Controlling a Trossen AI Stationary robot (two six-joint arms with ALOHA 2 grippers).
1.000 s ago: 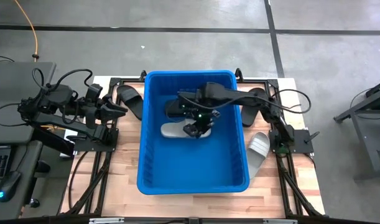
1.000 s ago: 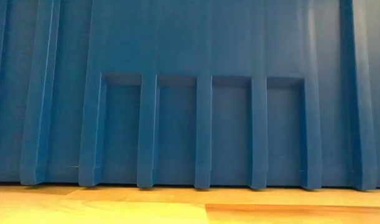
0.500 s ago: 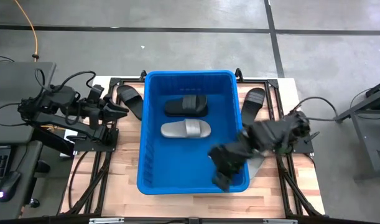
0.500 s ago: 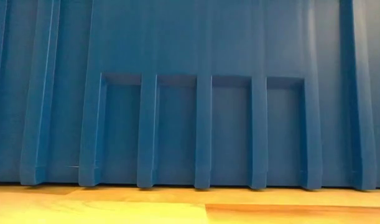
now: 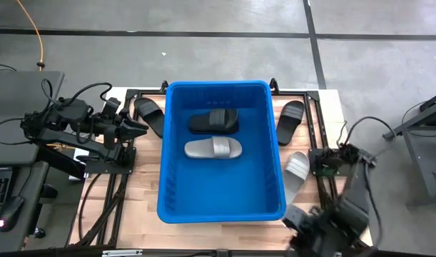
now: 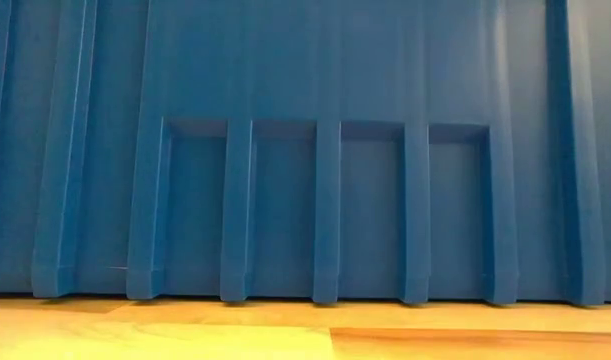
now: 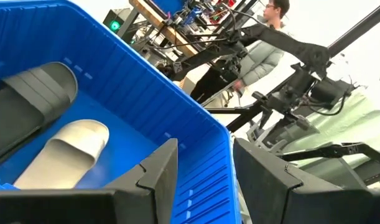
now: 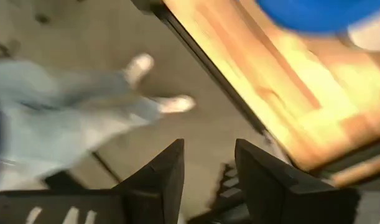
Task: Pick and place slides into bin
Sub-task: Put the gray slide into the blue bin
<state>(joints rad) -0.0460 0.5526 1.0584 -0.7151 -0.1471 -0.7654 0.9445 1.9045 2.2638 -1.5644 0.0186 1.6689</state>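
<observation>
The blue bin stands mid-table; the low view shows only its ribbed wall. A black slide and a grey slide lie flat on its floor, also seen as black slide and grey slide. Outside it, on the table, lie a black slide at the left, and a black slide and a grey slide at the right. My left gripper waits open at the bin's left. My right gripper hangs open over the table's near right corner, holding nothing.
Black frame rails run along both sides of the wooden table. The right arm's base and cables stand beside the grey slide. A person's legs show on the floor past the near edge; another person stands in the room.
My right gripper has risen out of the bin, from above the grey slide inside it, and swung fast over the bin's near right corner toward the table's near right corner, turning as it went. Both slides in the bin lie where they were.
</observation>
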